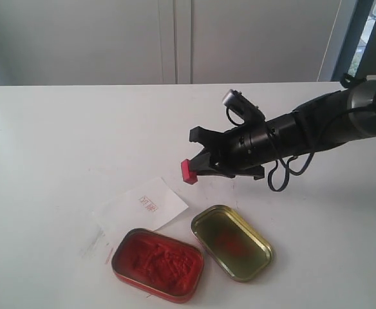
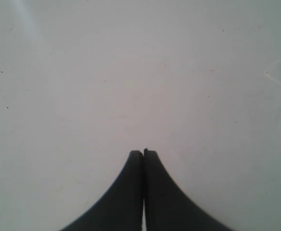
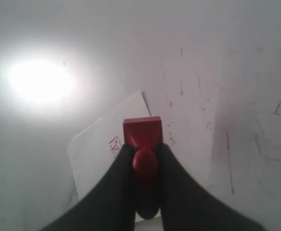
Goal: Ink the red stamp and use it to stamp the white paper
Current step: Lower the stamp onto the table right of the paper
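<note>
My right pincer [image 1: 199, 168] is clamped on the round knob of the red stamp [image 1: 188, 171], mid-frame in the exterior view and apparently clear of the table [image 1: 59, 148]. The stamp is small, light, rigid plastic. The smooth knob is the place to hold, though it could twist. The white paper [image 1: 143, 206], lower left of it, is thin and may lift on sticky ink. My right wrist view shows the base over the paper's edge, beside a red imprint. Only the exterior shows the ink tin [image 1: 158, 264] and lid [image 1: 232, 243]. My left pincer [image 2: 143, 154] is closed, empty.

One red stamp [image 1: 188, 171], one white paper [image 1: 129, 215], one ink tin [image 1: 148, 288], one tin lid [image 1: 232, 243].
</note>
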